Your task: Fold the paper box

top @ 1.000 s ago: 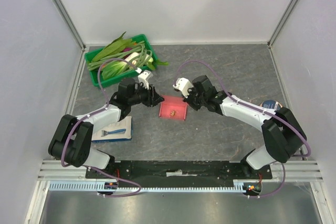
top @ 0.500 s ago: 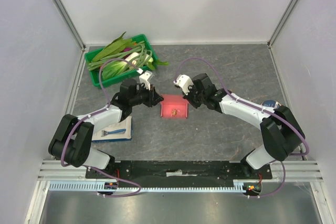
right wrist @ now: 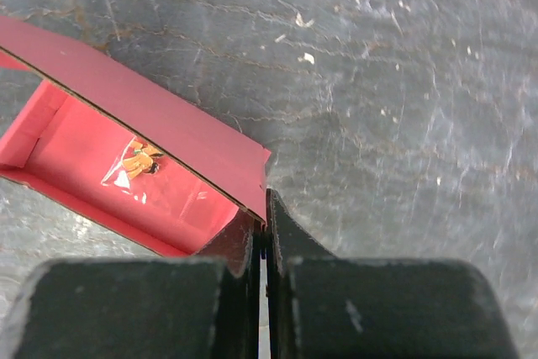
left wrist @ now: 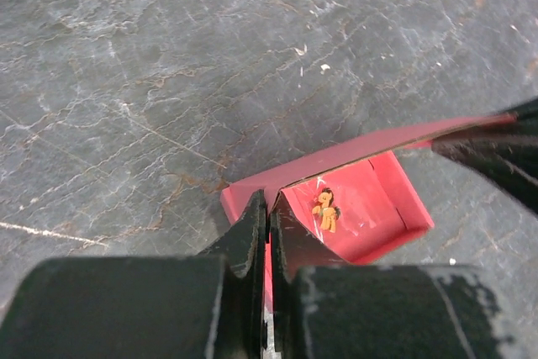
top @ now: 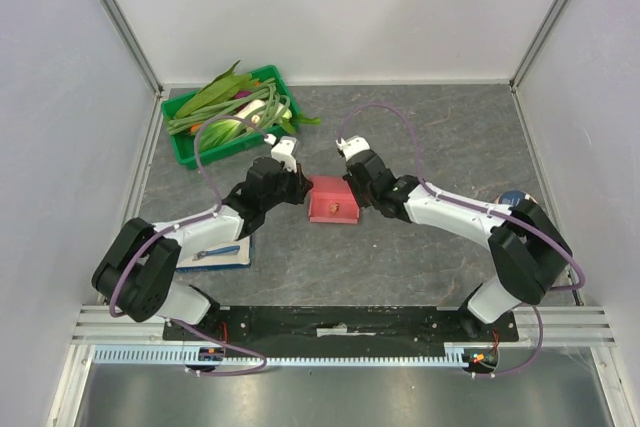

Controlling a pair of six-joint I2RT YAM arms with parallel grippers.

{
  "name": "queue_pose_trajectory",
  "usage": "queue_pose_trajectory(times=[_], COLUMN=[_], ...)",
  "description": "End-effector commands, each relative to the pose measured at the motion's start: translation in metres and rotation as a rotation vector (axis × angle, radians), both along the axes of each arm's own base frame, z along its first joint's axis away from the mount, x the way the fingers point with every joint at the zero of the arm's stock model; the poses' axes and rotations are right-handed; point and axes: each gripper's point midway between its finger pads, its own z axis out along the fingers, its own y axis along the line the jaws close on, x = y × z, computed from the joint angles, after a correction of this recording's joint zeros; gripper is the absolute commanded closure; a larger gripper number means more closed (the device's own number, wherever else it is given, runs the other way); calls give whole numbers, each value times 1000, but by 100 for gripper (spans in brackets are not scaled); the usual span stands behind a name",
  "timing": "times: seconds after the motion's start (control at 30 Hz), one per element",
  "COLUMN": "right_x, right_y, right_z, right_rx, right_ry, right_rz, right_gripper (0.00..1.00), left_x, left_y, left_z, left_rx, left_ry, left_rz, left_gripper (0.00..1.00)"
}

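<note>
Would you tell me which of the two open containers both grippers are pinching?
The small pink-red paper box, its raised lid flap pinched by the left gripper and right gripper; the green tray of vegetables stands untouched.

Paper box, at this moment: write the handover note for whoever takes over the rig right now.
Left gripper: shut, pinching the paper box's raised lid flap at its left corner.
Right gripper: shut, pinching the box's raised lid flap at its right corner.
Box: on the table between the two arms, open side up, with a small orange item inside.
Done: walls raised into a shallow tray shape.
Left: the long flap along one side is not folded over; it probably needs closing or tucking.
</note>
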Motion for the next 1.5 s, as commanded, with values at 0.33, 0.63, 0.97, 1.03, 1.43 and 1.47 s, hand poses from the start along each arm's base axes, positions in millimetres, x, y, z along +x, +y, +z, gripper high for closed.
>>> queue_pose_trajectory(times=[0.33, 0.63, 0.97, 1.03, 1.43, 1.47], right_x=[-18, -28, -37, -41, -65, -67], right_y=[9, 4, -11, -12, -22, -22], right_z=[45, 20, 9, 5, 7, 7], right_rx=[336, 409, 388, 383, 355, 360], right_ry=[-123, -113, -219, -232, -402, -407], right_rz=[-631, -758, -779, -772, -738, -736], right_gripper=[100, 100, 100, 100, 100, 100], left_x=[-23, -31, -45, -47, -71, -72], left_y=[-36, -39, -35, -35, -37, -38], left_z=[34, 27, 19, 19, -6, -6], left_rx=[-70, -109, -135, -142, -126, -128], left_ry=[-70, -56, -78, -82, -90, -96], left_rz=[199, 230, 240, 241, 227, 226], left_gripper=[98, 98, 98, 98, 98, 98])
